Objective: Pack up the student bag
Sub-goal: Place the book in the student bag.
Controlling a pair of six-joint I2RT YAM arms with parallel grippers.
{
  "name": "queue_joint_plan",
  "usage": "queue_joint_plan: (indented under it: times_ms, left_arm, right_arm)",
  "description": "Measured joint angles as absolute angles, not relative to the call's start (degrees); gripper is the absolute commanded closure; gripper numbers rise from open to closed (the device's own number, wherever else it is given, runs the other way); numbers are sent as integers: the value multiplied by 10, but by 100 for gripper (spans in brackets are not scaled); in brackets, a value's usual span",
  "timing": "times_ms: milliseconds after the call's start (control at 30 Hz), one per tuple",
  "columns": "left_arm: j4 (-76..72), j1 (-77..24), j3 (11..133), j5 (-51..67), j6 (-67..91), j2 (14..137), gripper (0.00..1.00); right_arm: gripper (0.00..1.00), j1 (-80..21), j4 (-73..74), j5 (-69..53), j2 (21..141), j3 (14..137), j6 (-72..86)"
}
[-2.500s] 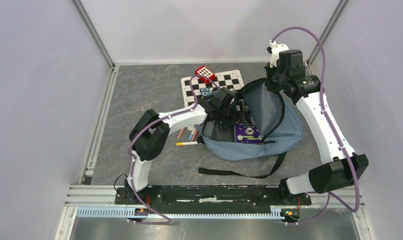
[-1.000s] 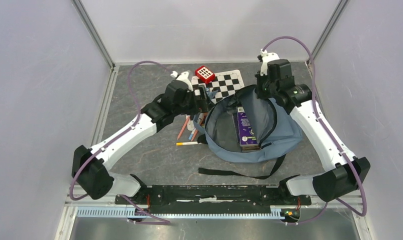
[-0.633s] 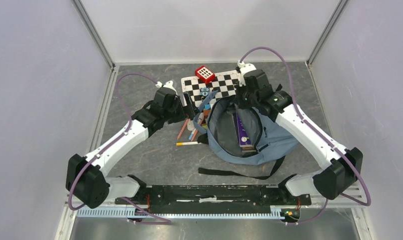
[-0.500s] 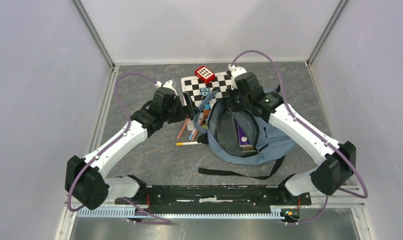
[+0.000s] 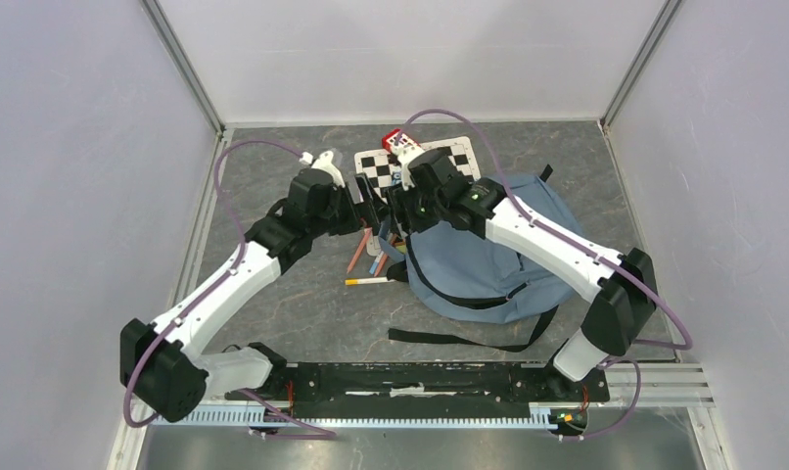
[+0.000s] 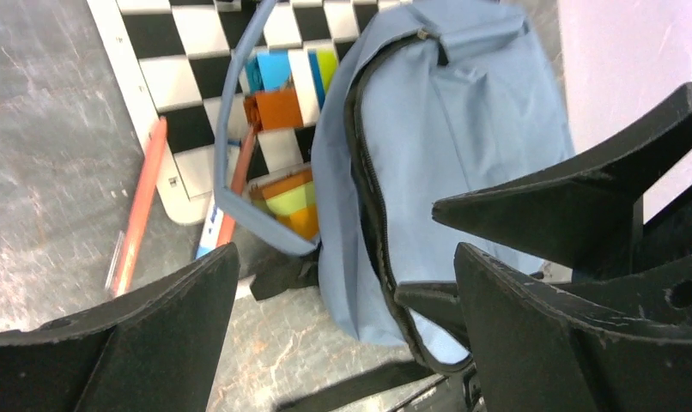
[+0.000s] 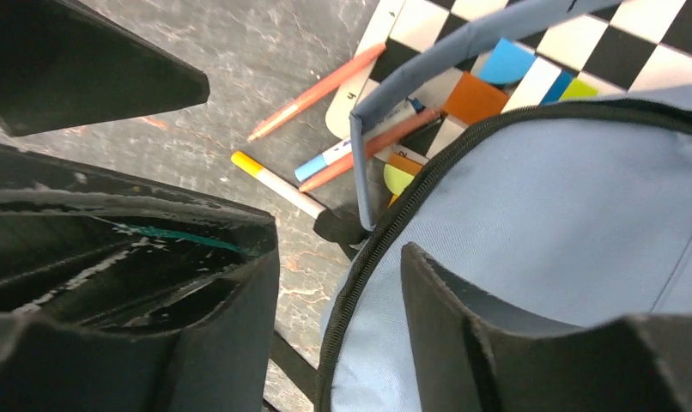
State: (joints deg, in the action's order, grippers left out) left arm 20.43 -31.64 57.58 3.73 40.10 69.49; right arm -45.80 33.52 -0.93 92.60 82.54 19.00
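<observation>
Two wrist views show coloured blocks point(image 6: 278, 107) on the checkerboard point(image 6: 179, 60), framed by the bag's grab loop; overhead, the arms cover them. The left gripper point(image 6: 342, 257) hangs near the pens point(image 5: 368, 264), jaws wide apart and empty. The right gripper point(image 7: 341, 257), jaws partly apart, hovers over the zipper edge of the student bag point(image 5: 488, 259), gripping nothing. It lies right of the tabletop's point(image 5: 273, 196) middle, flap folded over, contents hidden.

I see the student bag point(image 5: 488, 264), a large soft blue-grey backpack, lying flat on the table point(image 5: 273, 176) right of centre, its flap folded down. A dark zipper point(image 6: 373, 197) edges its left side. Black straps point(image 5: 469, 340) trail toward the near edge, and a carry loop point(image 6: 231, 129) sticks out far-left.
</observation>
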Motion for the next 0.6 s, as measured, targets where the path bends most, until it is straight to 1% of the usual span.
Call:
queue_joint_plan:
  times_ms: [200,267,333,433,600]
  left_arm:
    - [159,-310,576,29,359,647,0]
    - [145,-316,577,32,340,643,0]
    - [137,-332,578,36,319,645,0]
    - [133,-382,588,42,288,662,0]
    - [124,-507,646,44,243,741,0]
  right_arm:
    - [12,-449,370,1,924,895,177]
    - [7,-439,379,12,914,900,172]
    - [4,-420,392,27,899,899,167]
    - [2,-360,395,48,858,873,160]
    - [2,-232,421,90,774,802,146]
